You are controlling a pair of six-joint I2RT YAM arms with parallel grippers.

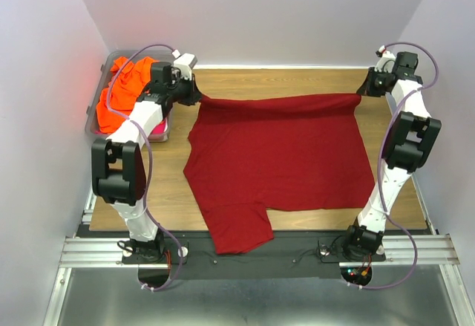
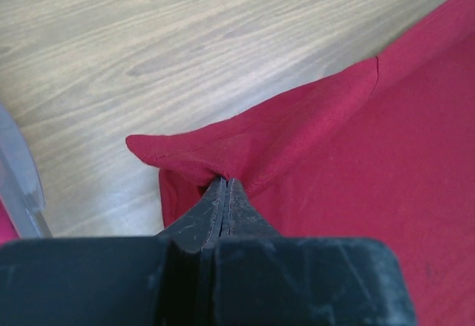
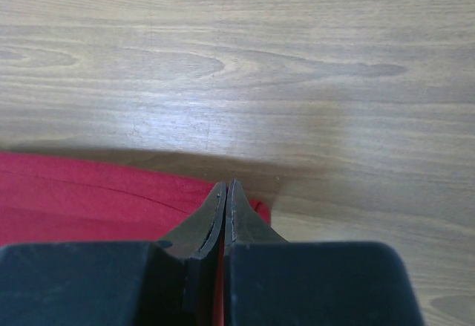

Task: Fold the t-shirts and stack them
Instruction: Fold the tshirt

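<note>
Left jaws and, seemingly, right jaws clamp the crimson t-shirt (image 1: 282, 155) by far corners.

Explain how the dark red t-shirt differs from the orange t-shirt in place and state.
The dark red t-shirt lies spread on the table; the orange t-shirt sits crumpled in the bin. The left gripper and right gripper each pinch a far corner of the dark red t-shirt; nothing holds the orange t-shirt. Both are plain cloth, not yet folded.
</note>
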